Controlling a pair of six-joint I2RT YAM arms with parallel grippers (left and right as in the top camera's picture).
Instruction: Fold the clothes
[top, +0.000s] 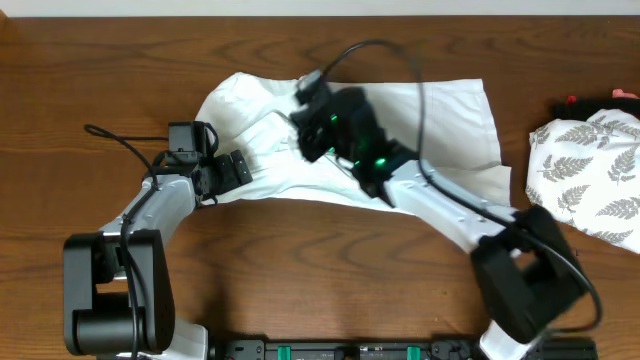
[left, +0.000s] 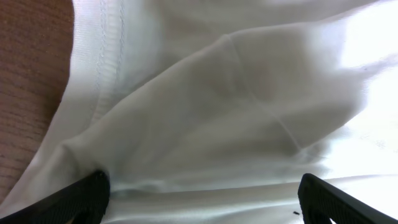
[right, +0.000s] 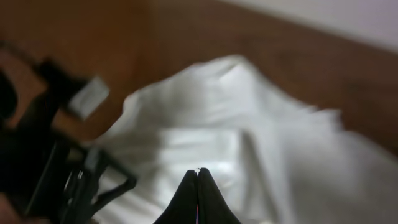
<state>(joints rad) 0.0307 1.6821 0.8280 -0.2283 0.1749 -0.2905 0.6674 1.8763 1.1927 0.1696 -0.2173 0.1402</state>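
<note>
The white T-shirt (top: 450, 120) lies rumpled on the brown wooden bench (top: 100, 60), in the far middle of it. It is spread wider toward my right side and bunched into folds toward my left.

My left jaws are released, standing wide apart at the shirt's near left edge. In the left wrist view the two black tips sit at the bottom corners, with loose white cloth (left: 217, 93) lying across the gap between them. A stitched hem runs up beside the bare wood (left: 31, 74), and a raised fold crosses the middle.

My right jaws are clenched, tip pressed against tip, above the left-middle part of the shirt. The right wrist view is blurred. It shows the closed tips pointing at the white folds (right: 249, 124), with wood (right: 311, 62) beyond them. I cannot tell whether they touch the cloth.

Close beside the shirt, at the bench's right edge, lies a white cloth with a grey fern print (top: 590, 175).
</note>
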